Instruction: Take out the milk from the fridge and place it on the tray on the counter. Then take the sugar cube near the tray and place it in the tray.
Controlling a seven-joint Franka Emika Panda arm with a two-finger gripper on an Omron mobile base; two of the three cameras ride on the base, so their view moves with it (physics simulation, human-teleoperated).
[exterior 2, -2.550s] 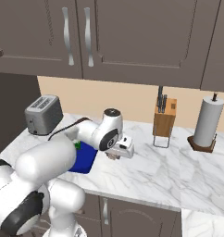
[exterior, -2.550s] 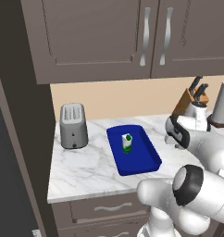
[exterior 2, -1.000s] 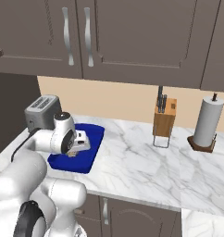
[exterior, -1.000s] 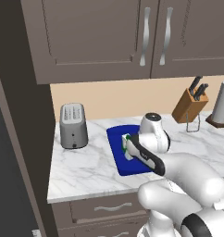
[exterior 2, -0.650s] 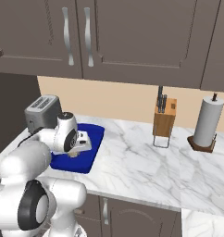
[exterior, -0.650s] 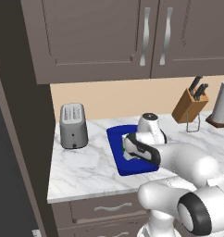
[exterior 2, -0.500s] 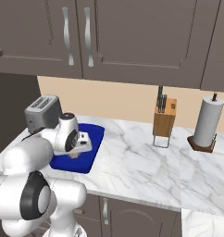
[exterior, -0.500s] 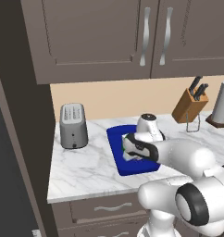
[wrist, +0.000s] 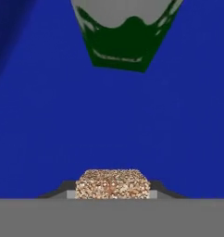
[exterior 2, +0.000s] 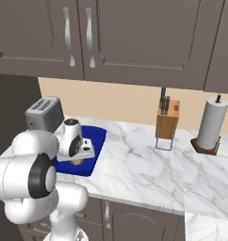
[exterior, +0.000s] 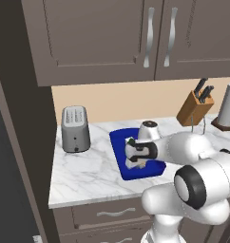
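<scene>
sugar cube (wrist: 111,183) sits clamped between the gripper (wrist: 111,193) tips, low over the tray (wrist: 49,120) floor beside the milk (wrist: 124,42); last step: next, judge contact and let go

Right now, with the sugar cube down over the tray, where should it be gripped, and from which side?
Grip its two opposite flat side faces, coming straight down from above. The sugar cube is a small block with parallel sides, and the pincer is closed on exactly those faces over the tray, clear of the milk farther along.
</scene>
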